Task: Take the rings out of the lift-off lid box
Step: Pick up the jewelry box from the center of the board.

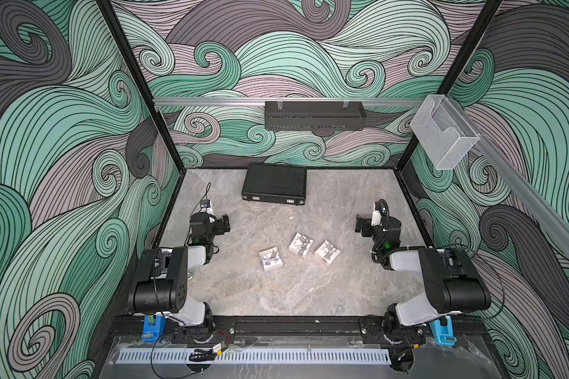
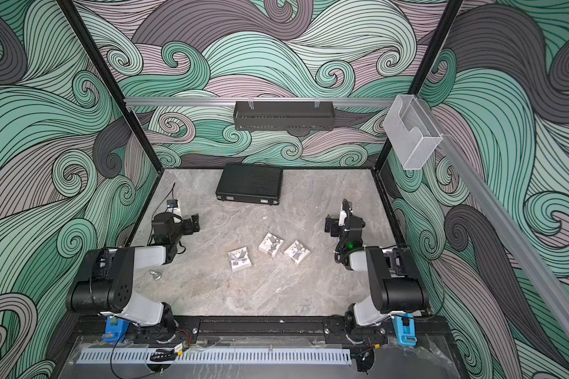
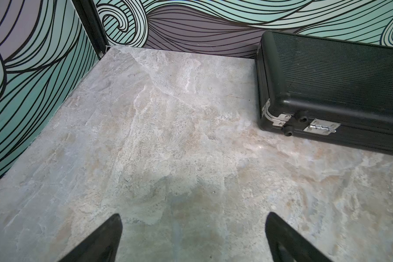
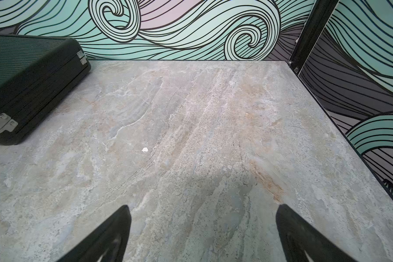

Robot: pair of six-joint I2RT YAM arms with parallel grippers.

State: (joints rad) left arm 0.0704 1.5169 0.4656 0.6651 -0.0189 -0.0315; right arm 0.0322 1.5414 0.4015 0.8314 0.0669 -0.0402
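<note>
Three small white boxes with grey printed lids lie closed mid-table in both top views: one (image 1: pixel 270 258), one (image 1: pixel 300 244) and one (image 1: pixel 327 252), also box (image 2: pixel 240 258), box (image 2: pixel 271 244) and box (image 2: pixel 297 252). I cannot tell which is the lift-off lid box. The rings are hidden. My left gripper (image 1: pixel 224 223) (image 3: pixel 193 215) hovers open to the boxes' far left, with only bare table between its fingers. My right gripper (image 1: pixel 359 225) (image 4: pixel 202 206) hovers open to their far right, equally empty. Neither wrist view shows the boxes.
A shut black case (image 1: pixel 274 183) (image 3: pixel 334 90) (image 4: pixel 27 86) lies at the back of the stone-look table (image 1: pixel 276 295). A small white speck (image 4: pixel 144 149) lies on the table. A small silvery piece (image 2: pixel 155 275) lies under the left forearm. Patterned walls close three sides.
</note>
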